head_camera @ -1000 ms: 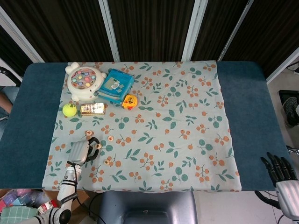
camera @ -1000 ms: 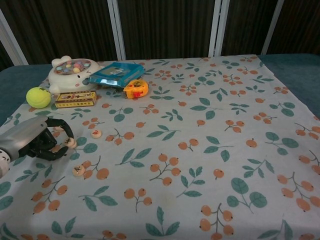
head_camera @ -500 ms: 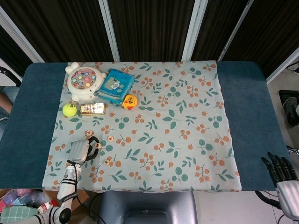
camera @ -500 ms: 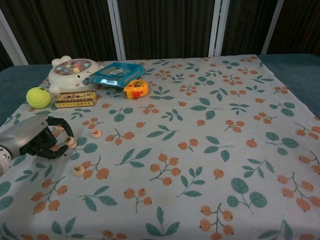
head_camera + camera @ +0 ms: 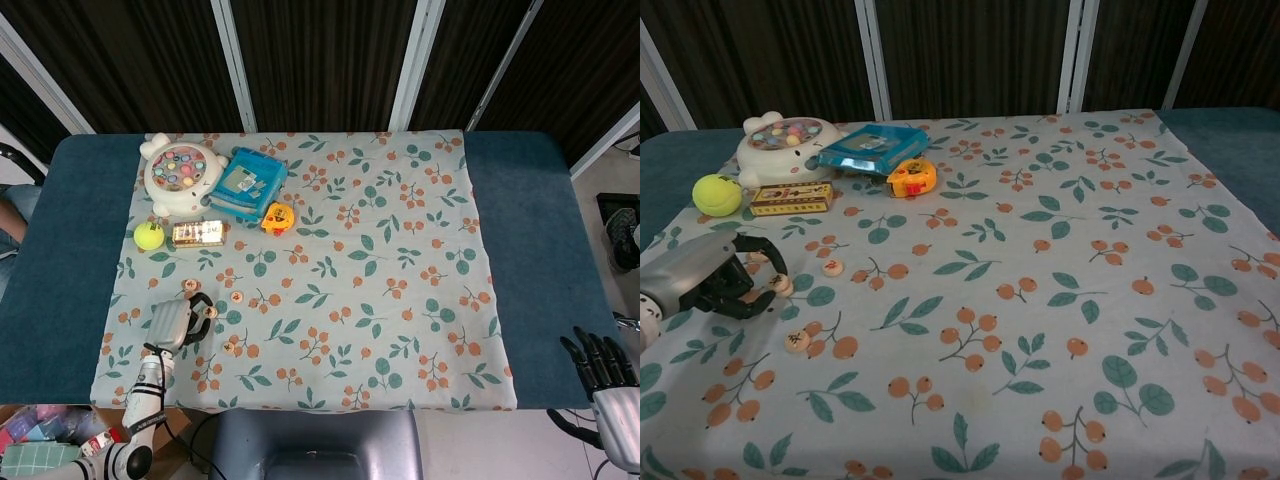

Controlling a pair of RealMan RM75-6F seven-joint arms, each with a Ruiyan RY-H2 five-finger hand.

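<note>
At the near left corner of the floral tablecloth (image 5: 400, 250), left hand (image 5: 710, 280) lying low on the cloth, black fingers (image 5: 768, 258) curled inward around a round wooden game piece (image 5: 781, 286) marked with a dark character (too small to read). Touches the piece at the fingertips; whether actually pinched, cannot tell. Just beside, toward the centre, a second disc (image 5: 832, 267) with a red mark, and nearer the table edge a third disc (image 5: 797, 341) with a dark mark, both flat on the cloth and apart from the hand. Seen from the head view, same hand (image 5: 175, 322) over the left edge of the cloth, with one more disc (image 5: 189, 285) just beyond it.

Farther back on the left: a yellow tennis ball (image 5: 716, 194), a flat yellow box (image 5: 792, 198) with printed writing that stays illegible, a white fishing-game toy (image 5: 786, 143) with coloured spots, a blue packet (image 5: 872, 147) leaning against it, and an orange tape measure (image 5: 911, 177) just beside the packet.

Off the table at the lower right of the head view, right hand (image 5: 604, 380), black fingers straight and slightly apart, holding nothing.
</note>
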